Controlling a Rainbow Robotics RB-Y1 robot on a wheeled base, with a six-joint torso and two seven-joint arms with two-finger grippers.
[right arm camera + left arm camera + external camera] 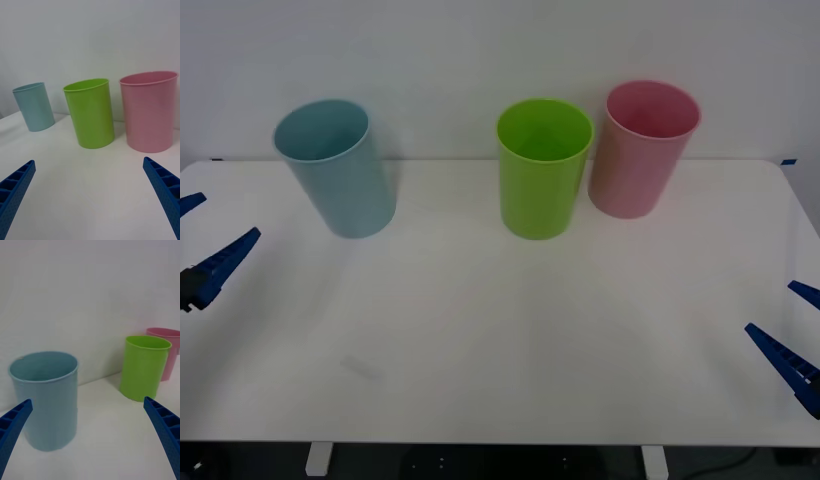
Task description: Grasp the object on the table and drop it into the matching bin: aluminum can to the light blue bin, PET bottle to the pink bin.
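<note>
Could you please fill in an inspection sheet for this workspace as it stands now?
Surface: white table, bare in front of the bins.
Job's things: light blue bin far left, pink bin far right, both upright; can nothing seen.
Clutter: green bin close beside the pink one.
Grippers: left gripper at the left edge, right gripper at the right edge, both open and holding nothing.
Cables: a dark one below the table's front edge, at the right.
Surroundings: plain pale wall.

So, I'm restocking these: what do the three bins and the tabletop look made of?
The light blue bin, green bin and pink bin look like thin moulded plastic: uniform colour, soft sheen, thin rims. The table looks like smooth matte white laminate, though its core is unclear.
</note>
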